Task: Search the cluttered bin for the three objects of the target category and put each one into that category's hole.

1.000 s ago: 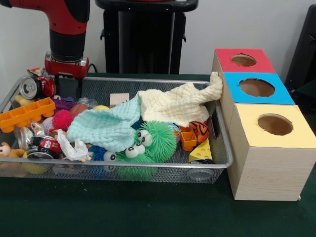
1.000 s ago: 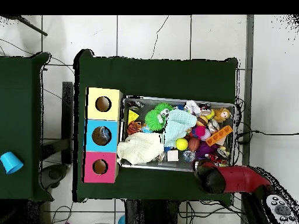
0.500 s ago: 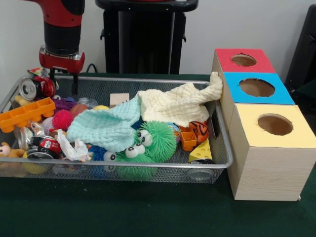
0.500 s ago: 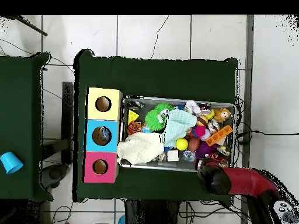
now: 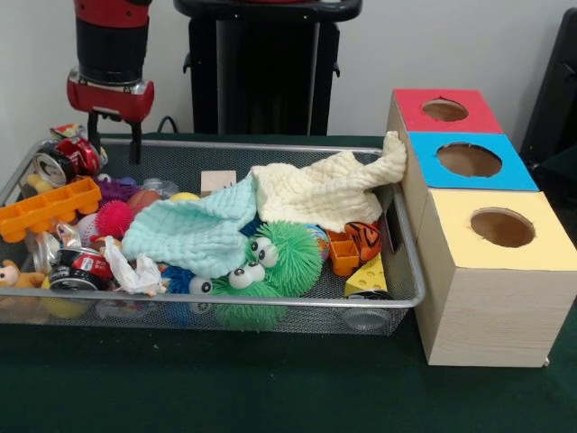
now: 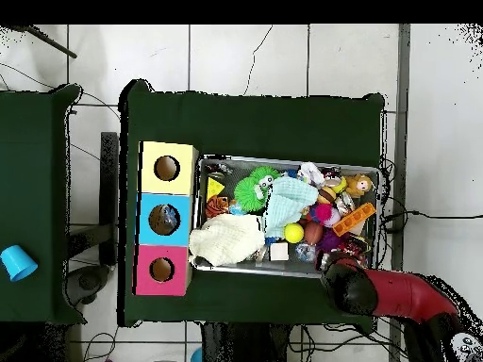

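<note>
The wire mesh bin is full of toys and cloths; it also shows in the overhead view. My gripper is open and empty, and hangs above the bin's far left corner, over a red-and-silver can. One see-through wrinkly bottle lies partly hidden behind a purple toy, by the white block in the overhead view. Another clear bottle-like piece lies low at the bin's front right corner. Crinkled clear plastic shows at the left. In the overhead view the arm's end hides the gripper.
Three wooden boxes with round holes stand right of the bin: red, blue, yellow. A mint cloth and a cream cloth cover the bin's middle. A green furry ball and an orange brick lie there too.
My gripper has risen out of the bin's far left corner and shifted slightly left in the front view. The red-and-silver can there has tilted slightly; the other things in the bin have not moved.
</note>
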Controlling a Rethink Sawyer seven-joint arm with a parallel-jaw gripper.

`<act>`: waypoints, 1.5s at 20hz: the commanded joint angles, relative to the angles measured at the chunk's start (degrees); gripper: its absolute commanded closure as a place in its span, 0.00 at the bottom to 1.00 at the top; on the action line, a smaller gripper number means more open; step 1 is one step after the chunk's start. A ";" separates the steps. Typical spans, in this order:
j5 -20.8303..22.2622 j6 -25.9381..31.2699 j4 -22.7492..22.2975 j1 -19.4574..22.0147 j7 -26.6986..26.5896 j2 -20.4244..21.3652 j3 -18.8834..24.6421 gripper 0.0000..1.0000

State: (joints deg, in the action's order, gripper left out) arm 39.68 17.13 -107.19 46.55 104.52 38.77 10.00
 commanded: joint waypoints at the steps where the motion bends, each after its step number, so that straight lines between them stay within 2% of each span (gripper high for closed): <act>1: -3.74 6.54 -3.41 0.21 -1.96 1.93 6.41 0.00; 14: -6.50 5.60 -4.15 0.26 -0.61 0.41 7.81 0.00; 30: -7.56 2.98 -4.03 -0.61 1.52 -1.85 8.01 0.00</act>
State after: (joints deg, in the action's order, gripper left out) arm 34.58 17.19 -108.87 46.69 104.52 39.67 12.63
